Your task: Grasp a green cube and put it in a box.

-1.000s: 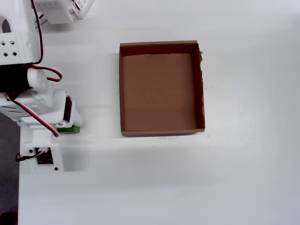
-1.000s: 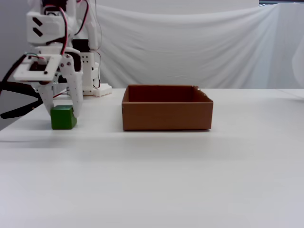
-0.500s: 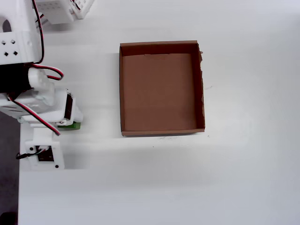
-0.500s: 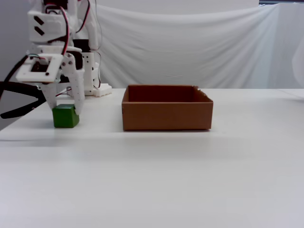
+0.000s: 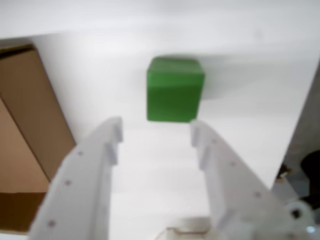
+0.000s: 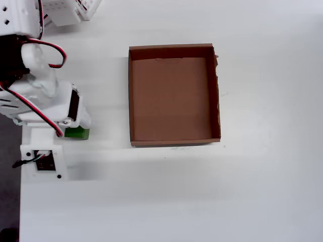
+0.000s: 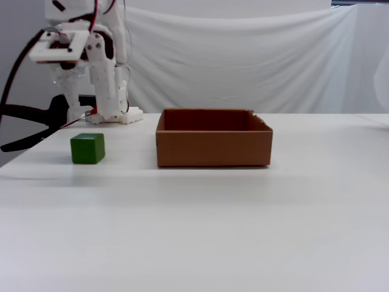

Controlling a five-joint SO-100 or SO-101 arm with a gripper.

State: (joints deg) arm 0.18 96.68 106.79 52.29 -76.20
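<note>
White arm (image 7: pixel 100 73) raised clear of the table, jaws parted and empty, pointing down.

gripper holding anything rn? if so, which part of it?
Nothing is held. The gripper is open and raised, its fingers apart with only table between them. The green cube sits on the table, clear of the gripper and outside the box.

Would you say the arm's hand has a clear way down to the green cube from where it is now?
Probably yes. The hand is open and raised above the table, and the green cube sits bare just ahead of its fingertips. Nothing lies between them; the box stands well apart to one side.
</note>
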